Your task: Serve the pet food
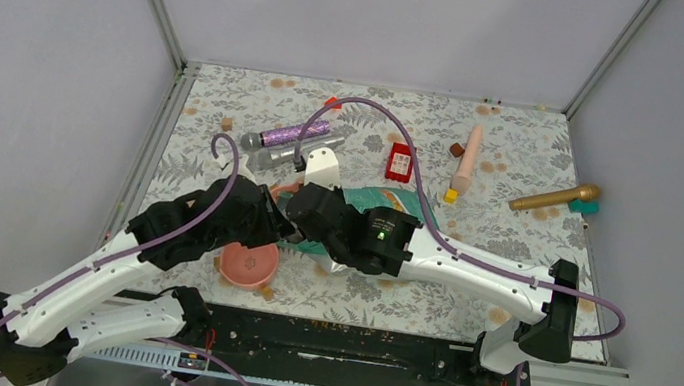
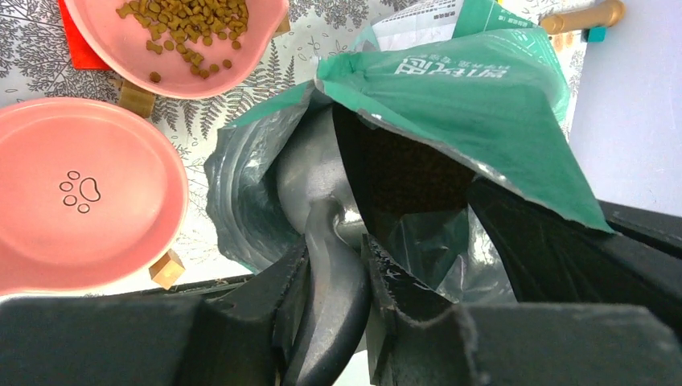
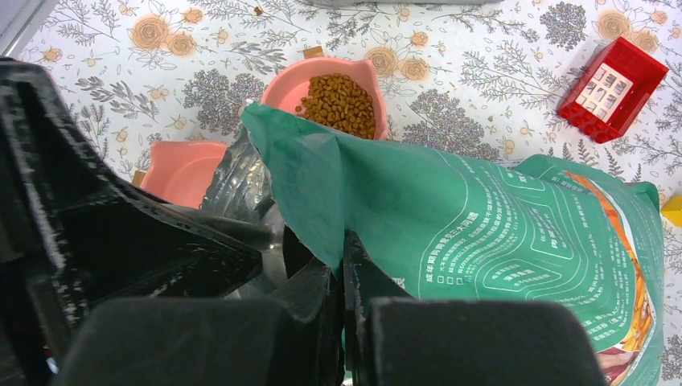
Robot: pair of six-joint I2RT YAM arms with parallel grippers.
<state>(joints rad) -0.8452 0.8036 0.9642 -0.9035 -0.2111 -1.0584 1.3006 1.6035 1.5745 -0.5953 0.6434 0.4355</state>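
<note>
The teal-green and silver pouch [image 2: 474,104] lies on the table with its mouth held open. My right gripper [image 3: 339,265] is shut on the pouch's [image 3: 499,233] upper lip. My left gripper [image 2: 338,249] is shut on the handle of a grey scoop [image 2: 310,169], whose bowl reaches into the pouch mouth. Brown pet food [image 2: 185,20] fills one pink bowl [image 3: 338,104] just beyond the pouch. A second pink bowl [image 2: 80,193] with a paw print stands empty beside it. From above, both grippers meet at the pouch [image 1: 387,199] near the empty bowl [image 1: 249,263].
A red block [image 3: 613,87], a purple microphone [image 1: 290,135], a pink stick [image 1: 468,158] and a gold microphone [image 1: 551,197] lie farther back. Small wooden cubes [image 2: 167,269] sit near the bowls. The enclosure walls stand on both sides.
</note>
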